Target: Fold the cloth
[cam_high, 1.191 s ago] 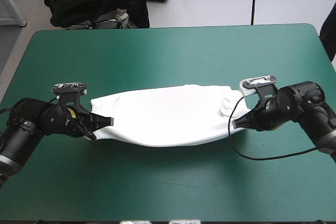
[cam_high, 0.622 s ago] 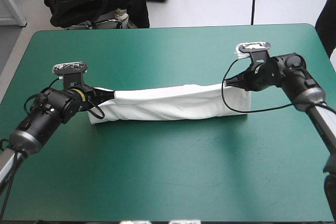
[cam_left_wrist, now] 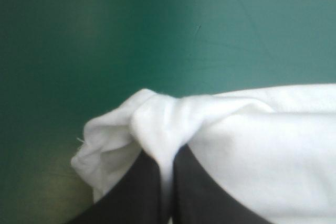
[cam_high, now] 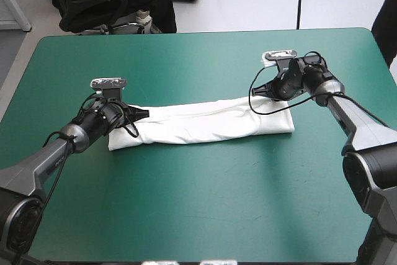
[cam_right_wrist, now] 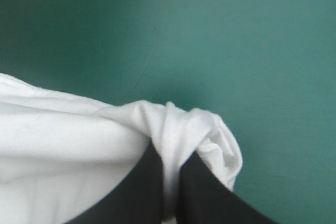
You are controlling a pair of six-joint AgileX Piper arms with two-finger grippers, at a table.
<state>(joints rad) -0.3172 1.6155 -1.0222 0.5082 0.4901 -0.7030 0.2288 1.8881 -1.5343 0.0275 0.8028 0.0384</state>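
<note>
The T-shirt [cam_high: 205, 125] fills the line between the left end effector [cam_high: 145, 114] and the right end effector [cam_high: 254, 90], bunched around each one's tips. Past that bunch, ahead of each, the desk [cam_high: 198, 203] is bare; so is the wide stretch nearer than both.

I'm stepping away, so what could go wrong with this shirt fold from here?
The left gripper and right gripper each pinch only a bunched corner of the T-shirt, so a pull could slip it free. The layers look uneven near the left gripper, so the fold may set crooked.
</note>
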